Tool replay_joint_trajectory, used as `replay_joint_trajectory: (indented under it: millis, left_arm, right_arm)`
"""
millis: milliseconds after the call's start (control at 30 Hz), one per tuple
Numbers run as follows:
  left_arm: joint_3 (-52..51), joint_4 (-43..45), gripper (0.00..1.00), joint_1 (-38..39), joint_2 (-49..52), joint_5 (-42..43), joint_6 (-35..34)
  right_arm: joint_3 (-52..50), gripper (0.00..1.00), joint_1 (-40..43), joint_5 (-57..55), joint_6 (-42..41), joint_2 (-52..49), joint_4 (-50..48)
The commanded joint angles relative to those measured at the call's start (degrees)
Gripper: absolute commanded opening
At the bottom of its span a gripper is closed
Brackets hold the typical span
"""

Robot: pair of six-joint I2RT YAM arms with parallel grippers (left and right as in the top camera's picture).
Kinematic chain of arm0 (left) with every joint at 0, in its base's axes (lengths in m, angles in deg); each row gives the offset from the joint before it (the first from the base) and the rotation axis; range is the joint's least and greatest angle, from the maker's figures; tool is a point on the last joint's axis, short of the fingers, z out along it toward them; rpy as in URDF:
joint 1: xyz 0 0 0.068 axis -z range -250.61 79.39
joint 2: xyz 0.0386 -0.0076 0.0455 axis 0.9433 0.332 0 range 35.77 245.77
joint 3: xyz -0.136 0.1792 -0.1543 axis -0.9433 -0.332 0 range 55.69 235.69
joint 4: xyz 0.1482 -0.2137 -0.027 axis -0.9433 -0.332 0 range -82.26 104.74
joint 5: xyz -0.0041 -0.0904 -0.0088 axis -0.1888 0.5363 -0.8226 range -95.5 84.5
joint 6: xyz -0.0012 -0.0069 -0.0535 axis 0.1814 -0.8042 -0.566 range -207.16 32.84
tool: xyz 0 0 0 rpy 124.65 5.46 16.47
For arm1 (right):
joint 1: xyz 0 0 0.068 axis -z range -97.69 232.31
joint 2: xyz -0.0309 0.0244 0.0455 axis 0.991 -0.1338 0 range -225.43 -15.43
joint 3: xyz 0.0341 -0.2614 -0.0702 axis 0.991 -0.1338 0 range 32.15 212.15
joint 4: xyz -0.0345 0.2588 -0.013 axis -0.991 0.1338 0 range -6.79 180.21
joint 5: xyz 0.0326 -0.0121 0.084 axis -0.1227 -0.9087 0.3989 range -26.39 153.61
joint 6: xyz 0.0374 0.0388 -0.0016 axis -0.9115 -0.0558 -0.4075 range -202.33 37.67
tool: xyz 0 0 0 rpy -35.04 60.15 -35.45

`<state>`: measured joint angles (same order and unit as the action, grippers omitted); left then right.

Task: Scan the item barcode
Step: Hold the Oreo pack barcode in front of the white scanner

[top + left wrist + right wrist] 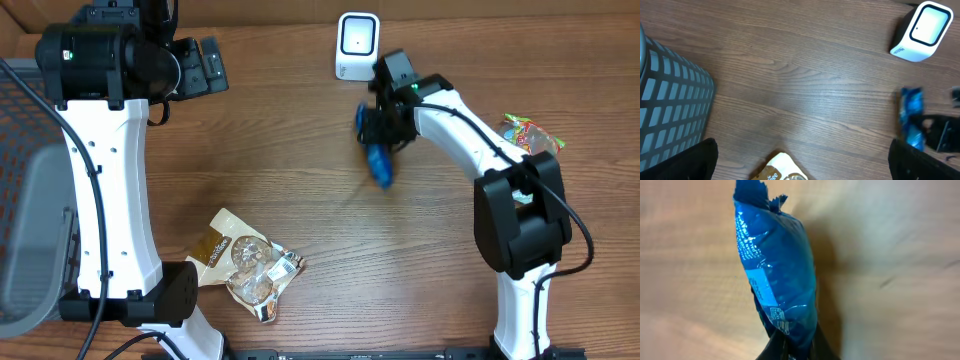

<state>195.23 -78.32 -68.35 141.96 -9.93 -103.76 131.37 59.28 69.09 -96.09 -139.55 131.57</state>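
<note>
Jaws on the right arm are clamped shut on the bottom end of a blue snack packet (777,280), so that's the item in hand. In the right wrist view it sticks up out of the pinch, crinkly, with a strip of white print down one side. Could be the barcode, but it's too small for me to call.

From overhead, the packet (378,163) hangs off the right arm above the bench (300,150), a bit blurry, close in front of the white scanner (357,45) but not touching it. The left wrist view also catches the packet (911,117) low on the right, with the scanner (922,30) up in the corner.

Progress-wise, I'd say the pickup is sorted and the item is near the scanner. What's left is the actual scan, meaning turning the printed side toward the scanner window and holding it steady. Nothing here shows a read happening.

Left arm's jaws are wide open with nothing in them, its dark fingers (695,160) just poking in at the bottom corners, parked over the far left of the bench.

Other stuff lying around: a cookie bag (250,262) near the front, a colourful candy bag (530,133) off to the right, and a grey basket (30,240) at the left edge.
</note>
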Motion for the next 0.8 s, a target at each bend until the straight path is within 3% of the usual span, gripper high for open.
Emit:
replay_joint_trajectory:
  millis: [0, 233, 533, 767]
  left_arm:
    - [0.4, 0.1, 0.99, 0.8, 0.3, -0.5, -0.8]
    - [0.4, 0.1, 1.00, 0.8, 0.3, -0.5, -0.8]
    - [0.4, 0.1, 1.00, 0.8, 0.3, -0.5, -0.8]
    - [0.4, 0.1, 1.00, 0.8, 0.3, -0.5, -0.8]
  right_arm:
    - [4.3, 0.04, -3.3, -23.1, 7.2, 3.9, -3.3]
    - [4.2, 0.04, -5.2, -40.0, 18.7, 3.7, -19.3]
    - [4.2, 0.04, -3.0, -40.3, 32.8, 1.7, -43.1]
    - [4.3, 0.04, -2.3, -39.7, 41.2, -4.5, -49.7]
